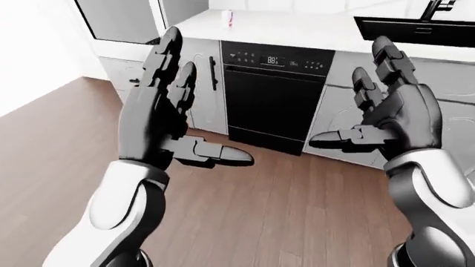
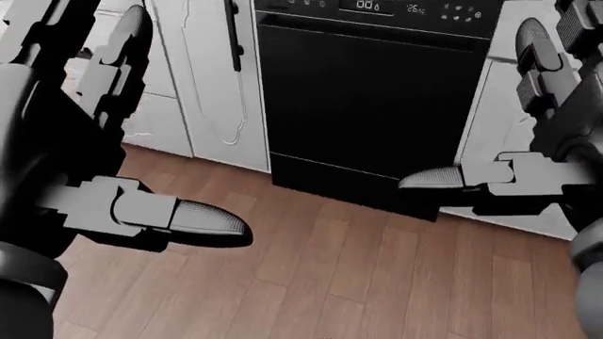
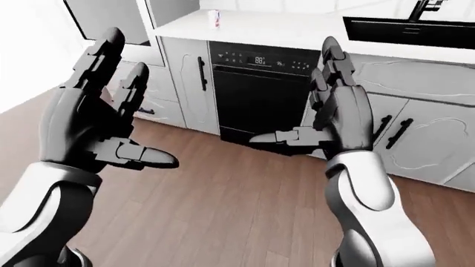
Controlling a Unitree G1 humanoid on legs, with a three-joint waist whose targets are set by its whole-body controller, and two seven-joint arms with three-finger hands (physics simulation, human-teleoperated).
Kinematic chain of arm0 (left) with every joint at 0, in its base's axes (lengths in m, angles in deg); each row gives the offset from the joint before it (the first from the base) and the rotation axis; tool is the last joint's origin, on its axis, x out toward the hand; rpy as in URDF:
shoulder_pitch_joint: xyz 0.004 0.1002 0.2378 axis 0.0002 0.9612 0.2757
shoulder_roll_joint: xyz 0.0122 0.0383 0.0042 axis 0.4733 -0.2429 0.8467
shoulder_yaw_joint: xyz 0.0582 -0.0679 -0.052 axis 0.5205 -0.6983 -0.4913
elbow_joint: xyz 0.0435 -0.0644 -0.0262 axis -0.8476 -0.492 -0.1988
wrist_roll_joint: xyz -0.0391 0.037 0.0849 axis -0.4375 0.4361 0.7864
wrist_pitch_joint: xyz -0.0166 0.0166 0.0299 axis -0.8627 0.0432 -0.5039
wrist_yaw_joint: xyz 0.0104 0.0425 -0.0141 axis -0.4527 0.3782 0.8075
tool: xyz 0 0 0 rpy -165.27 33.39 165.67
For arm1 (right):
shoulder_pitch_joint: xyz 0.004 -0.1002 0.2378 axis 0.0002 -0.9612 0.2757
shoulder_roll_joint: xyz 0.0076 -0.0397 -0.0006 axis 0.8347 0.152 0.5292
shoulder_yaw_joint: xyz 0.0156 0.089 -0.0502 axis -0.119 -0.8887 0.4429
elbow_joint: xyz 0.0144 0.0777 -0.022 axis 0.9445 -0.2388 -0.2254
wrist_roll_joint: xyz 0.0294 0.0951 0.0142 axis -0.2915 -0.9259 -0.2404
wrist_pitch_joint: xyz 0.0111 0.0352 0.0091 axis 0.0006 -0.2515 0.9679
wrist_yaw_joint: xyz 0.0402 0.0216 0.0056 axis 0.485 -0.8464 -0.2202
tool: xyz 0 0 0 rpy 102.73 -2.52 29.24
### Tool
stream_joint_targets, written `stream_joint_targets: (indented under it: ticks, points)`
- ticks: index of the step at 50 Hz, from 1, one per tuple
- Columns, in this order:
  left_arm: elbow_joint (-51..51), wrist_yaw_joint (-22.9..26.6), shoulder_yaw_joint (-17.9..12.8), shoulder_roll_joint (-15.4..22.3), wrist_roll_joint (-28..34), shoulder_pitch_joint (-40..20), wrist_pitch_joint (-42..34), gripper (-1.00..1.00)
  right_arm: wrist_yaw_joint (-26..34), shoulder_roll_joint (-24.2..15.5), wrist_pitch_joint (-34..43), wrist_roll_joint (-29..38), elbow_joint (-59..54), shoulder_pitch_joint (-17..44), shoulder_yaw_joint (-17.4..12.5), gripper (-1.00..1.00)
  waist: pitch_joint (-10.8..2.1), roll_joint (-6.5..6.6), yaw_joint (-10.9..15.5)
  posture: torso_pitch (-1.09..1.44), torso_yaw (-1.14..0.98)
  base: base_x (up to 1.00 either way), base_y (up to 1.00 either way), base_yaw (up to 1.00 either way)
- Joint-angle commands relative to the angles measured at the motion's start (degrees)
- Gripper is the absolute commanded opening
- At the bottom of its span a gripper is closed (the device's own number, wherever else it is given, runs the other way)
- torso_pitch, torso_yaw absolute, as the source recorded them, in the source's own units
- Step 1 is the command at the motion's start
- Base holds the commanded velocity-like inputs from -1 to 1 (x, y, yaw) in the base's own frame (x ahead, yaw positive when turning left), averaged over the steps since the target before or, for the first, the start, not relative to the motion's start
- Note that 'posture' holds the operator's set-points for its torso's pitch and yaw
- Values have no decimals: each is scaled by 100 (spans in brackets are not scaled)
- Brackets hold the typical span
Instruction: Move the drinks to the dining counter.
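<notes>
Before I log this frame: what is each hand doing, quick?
Left hand: open, fingers spread, holding nothing.
Right hand: open, fingers spread, holding nothing.
</notes>
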Motion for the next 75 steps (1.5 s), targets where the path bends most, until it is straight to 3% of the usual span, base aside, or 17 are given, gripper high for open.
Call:
stream_joint_targets:
  ticks: [1, 5, 10, 15, 17, 24, 28, 31, 34, 39, 42, 44, 52, 56, 66, 69, 75]
  points:
    - [115, 26, -24, 6, 52, -154, 152, 100, -2, -68, -178, 73, 81, 174, -68, 100, -32, -21, 62, 0, 0, 0, 0, 0]
    - [60, 51, -112, 45, 75, -276, 90, 100, 99, -119, -158, 313, 68, 191, 86, 100, -295, -222, -41, 0, 0, 3, 0, 0]
    - [-28, 54, -189, 127, 54, -394, 62, 100, 175, -84, -6, 415, 129, 359, 115, 100, 97, -611, 105, 0, 0, 66, 0, 0]
    - [-42, 15, -212, 158, 4, -485, -16, 100, 208, 14, -25, 483, 114, 355, 112, 100, -98, -1148, 213, 0, 0, 93, 0, 0]
    - [-44, 3, -221, 167, -15, -505, -31, 100, 219, 23, -9, 484, 120, 374, 99, 100, 36, -882, 167, 0, 0, 96, 0, 0]
    - [94, -169, -330, 186, -268, -731, -348, 100, 175, 80, 126, 467, 182, 480, 144, 100, -230, -739, 76, 0, 0, 96, 0, 0]
    - [109, -264, -393, 250, -435, -778, -381, 100, 165, 57, 208, 469, 226, 531, 139, 100, -356, -358, 34, 0, 0, 95, 0, 0]
    - [89, -307, -394, 297, -490, -777, -347, 100, 174, 53, 185, 487, 196, 549, 152, 100, 76, -290, 63, 0, 0, 96, 0, 0]
    - [49, -360, -383, 330, -550, -791, -325, 100, 185, 40, 189, 506, 190, 566, 156, 100, -150, -204, 105, 0, 0, 93, 0, 0]
    - [37, -408, -379, 380, -608, -769, -278, 100, 211, 33, 192, 540, 213, 558, 169, 100, -248, -311, 100, 0, 0, 52, 0, 0]
    - [42, -435, -404, 399, -654, -776, -282, 100, 215, 43, 184, 560, 207, 564, 186, 100, -288, -922, -2, 0, 0, 30, 0, 0]
    - [32, -443, -408, 419, -681, -765, -258, 100, 220, 63, 187, 563, 206, 570, 188, 100, -93, -787, -6, 0, 0, 25, 0, 0]
    - [48, -554, -439, 478, -827, -781, -277, 100, 232, 119, 132, 531, 209, 554, 167, 100, -218, -548, -98, 0, 0, 23, 0, 0]
    - [52, -618, -440, 508, -900, -778, -263, 100, 223, 141, 93, 443, 209, 531, 118, 100, -359, -81, 45, 0, 0, 7, 0, 21]
    - [4, -635, -375, 525, -890, -758, -191, 100, 85, 95, 99, 296, 209, 561, -8, 100, -106, -438, 130, 0, 0, 1, 0, 62]
    - [-6, -638, -366, 518, -882, -784, -205, 100, 5, 24, 98, 260, 197, 560, -22, 100, -187, -810, 125, 0, 0, 0, 0, 0]
    - [-124, -507, -322, 532, -715, -730, -72, 100, -44, -38, 71, 229, 202, 535, 0, 100, -209, -502, -40, 0, 0, 0, 0, 0]
